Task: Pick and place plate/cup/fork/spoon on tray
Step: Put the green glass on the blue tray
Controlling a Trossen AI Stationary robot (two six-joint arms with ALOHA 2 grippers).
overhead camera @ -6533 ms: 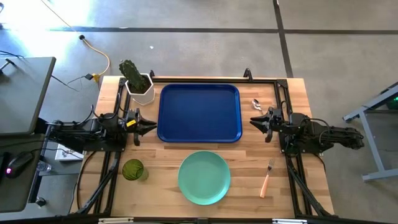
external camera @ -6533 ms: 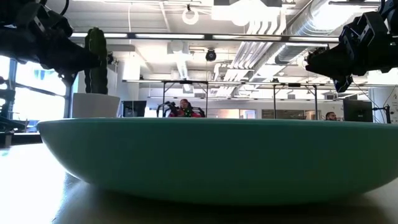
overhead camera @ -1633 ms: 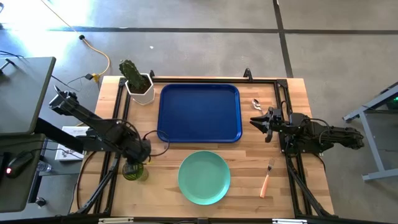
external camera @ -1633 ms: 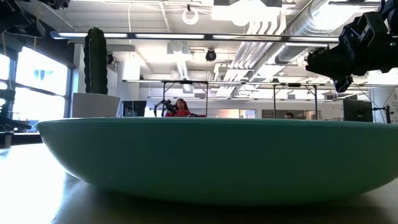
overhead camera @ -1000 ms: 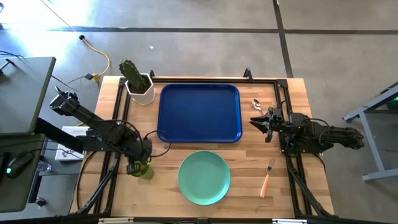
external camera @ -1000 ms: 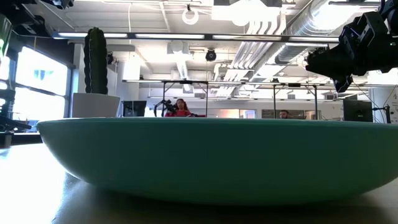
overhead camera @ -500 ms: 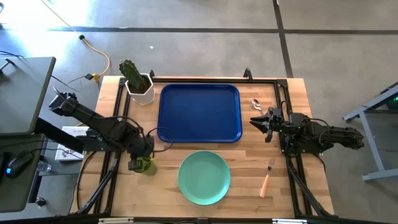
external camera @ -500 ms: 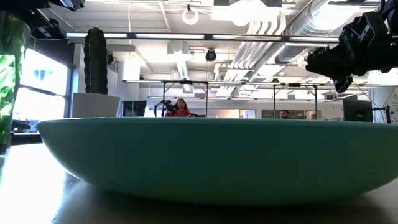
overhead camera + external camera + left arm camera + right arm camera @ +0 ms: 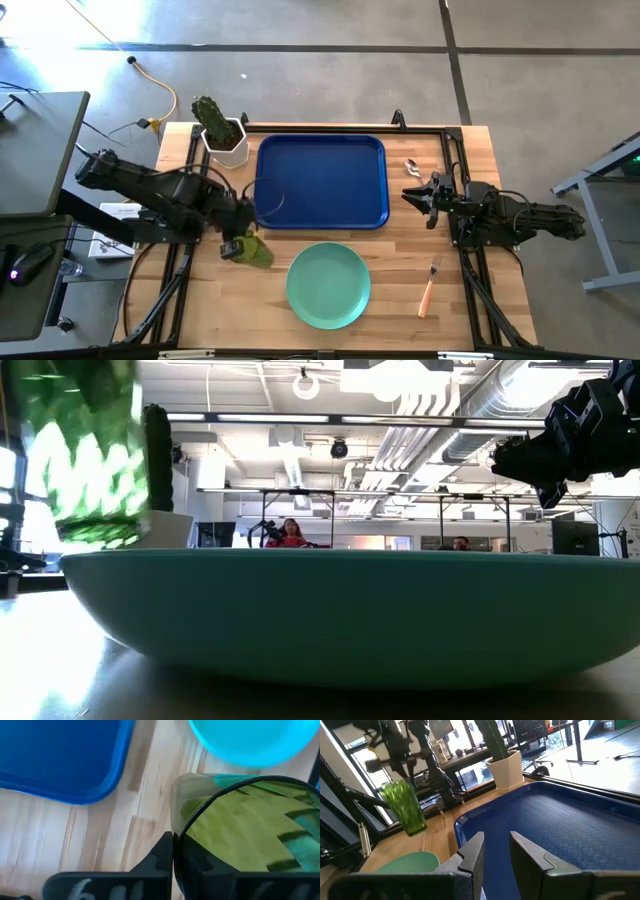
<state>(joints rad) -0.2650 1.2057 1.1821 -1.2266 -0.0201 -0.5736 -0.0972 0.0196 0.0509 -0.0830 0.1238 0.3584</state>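
Olive-green cup [image 9: 253,250] hangs clamped in the left gripper's [image 9: 236,246] jaws, beside the tray's [image 9: 320,220] corner.

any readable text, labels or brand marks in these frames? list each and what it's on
None can be read.
Left gripper: pale marks on the dark bar below the fingers, too blurred to read; it holds the cup.
Bottles on the shelf behind the cactus pot: labels too small to read.
Papers left of the table: print too small to read.
Tray, plate, fork, spoon: plain, no markings visible.
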